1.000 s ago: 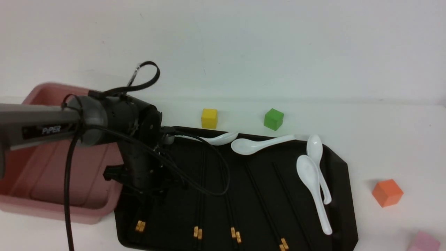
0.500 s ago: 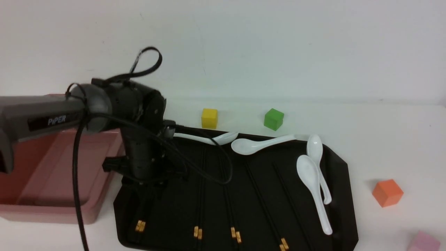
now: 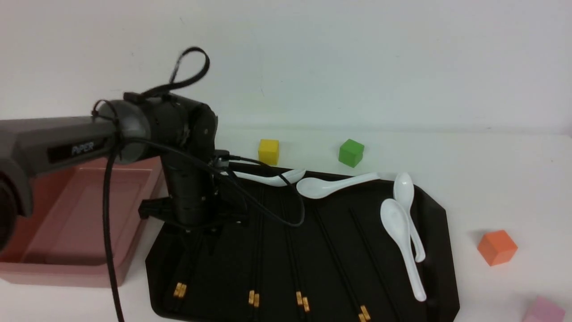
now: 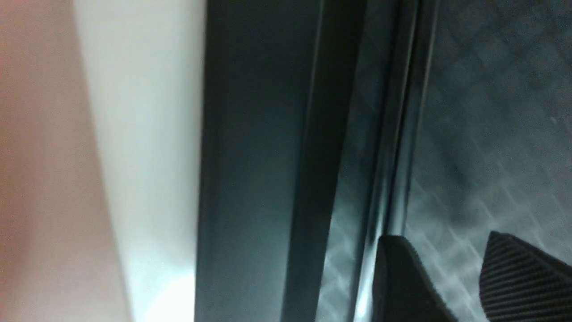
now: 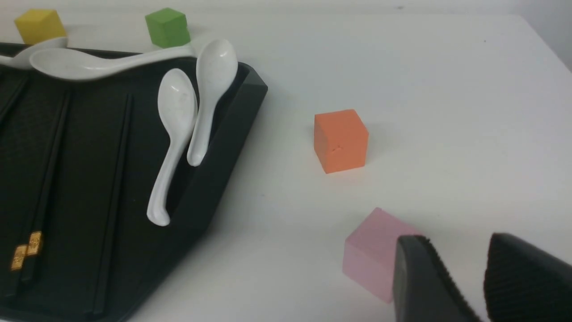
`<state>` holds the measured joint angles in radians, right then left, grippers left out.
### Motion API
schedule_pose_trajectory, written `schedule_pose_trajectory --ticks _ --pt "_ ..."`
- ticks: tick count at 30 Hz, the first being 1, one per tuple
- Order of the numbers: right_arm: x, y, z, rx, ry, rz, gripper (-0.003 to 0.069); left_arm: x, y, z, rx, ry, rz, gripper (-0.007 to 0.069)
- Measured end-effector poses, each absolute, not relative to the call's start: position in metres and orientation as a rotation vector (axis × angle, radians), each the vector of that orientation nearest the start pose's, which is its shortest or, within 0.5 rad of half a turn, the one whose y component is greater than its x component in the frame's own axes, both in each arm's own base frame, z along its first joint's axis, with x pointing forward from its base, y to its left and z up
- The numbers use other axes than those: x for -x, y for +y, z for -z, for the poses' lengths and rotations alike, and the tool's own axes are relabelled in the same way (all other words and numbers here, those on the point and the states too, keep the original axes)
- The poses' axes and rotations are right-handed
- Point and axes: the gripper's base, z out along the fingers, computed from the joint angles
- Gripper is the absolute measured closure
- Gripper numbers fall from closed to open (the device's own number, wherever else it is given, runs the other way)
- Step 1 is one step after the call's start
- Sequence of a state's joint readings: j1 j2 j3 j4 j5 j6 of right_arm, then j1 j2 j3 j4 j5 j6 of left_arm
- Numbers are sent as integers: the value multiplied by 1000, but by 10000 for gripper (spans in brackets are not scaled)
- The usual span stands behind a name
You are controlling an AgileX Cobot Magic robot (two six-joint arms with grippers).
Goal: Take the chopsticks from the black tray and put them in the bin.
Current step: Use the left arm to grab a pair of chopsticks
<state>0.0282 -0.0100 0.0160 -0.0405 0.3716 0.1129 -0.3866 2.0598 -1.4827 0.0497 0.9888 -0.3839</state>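
The left gripper [image 4: 440, 277] is down at the left side of the tray [image 3: 154, 277], its 2 fingers spread with a gap between them and nothing seen held in it. The sticks that matter are the leftmost 2 [image 3: 180, 290], lying side by side on the tray floor, just in from its left edge. Their long axis runs near to far, leaning a little right at the far end, with the gold bands at the near end.

In the left wrist view the pair shows just beside 1 finger, not between the 2; whether they touch I cannot tell. So the move seems to call for a small shift left, the fingers straddling the pair across its axis, then closing. Too little shift could leave 1 stick behind.

The bin [image 3: 67, 273] stands left of the tray, a short carry away. The left arm is clearly nearer; the right gripper [image 5: 462, 277], also spread, is off to the right.
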Motion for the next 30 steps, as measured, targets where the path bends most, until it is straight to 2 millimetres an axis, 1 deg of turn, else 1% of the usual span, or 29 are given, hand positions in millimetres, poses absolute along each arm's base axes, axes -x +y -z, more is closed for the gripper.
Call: schedule_pose_trajectory --ticks 2,7,11,18,22,25,28,30 --pt "-53 0 -175 -54 1861 -58 419 -380 -151 -158 -35 3038 -8 351" --pt "-53 0 -175 -54 1861 -58 419 -385 -148 -154 -16 3001 -71 352" --pt "-53 0 -175 -54 1861 -58 419 -386 -146 -154 -11 2987 -106 352" --pt "-53 0 -175 -54 1861 -58 419 -385 -148 -154 -3 3000 -83 354" --pt "-53 0 -175 -54 1861 -58 419 -383 -149 -157 -14 3013 -48 354" --pt "-53 0 -175 -54 1861 -58 419 -382 -149 -167 -24 2998 -31 354" --pt "-53 0 -175 -54 1861 -58 419 -381 -148 -172 -36 2986 -43 354" --pt "-53 0 -175 -54 1861 -58 419 -382 -147 -172 -40 2983 -52 354"
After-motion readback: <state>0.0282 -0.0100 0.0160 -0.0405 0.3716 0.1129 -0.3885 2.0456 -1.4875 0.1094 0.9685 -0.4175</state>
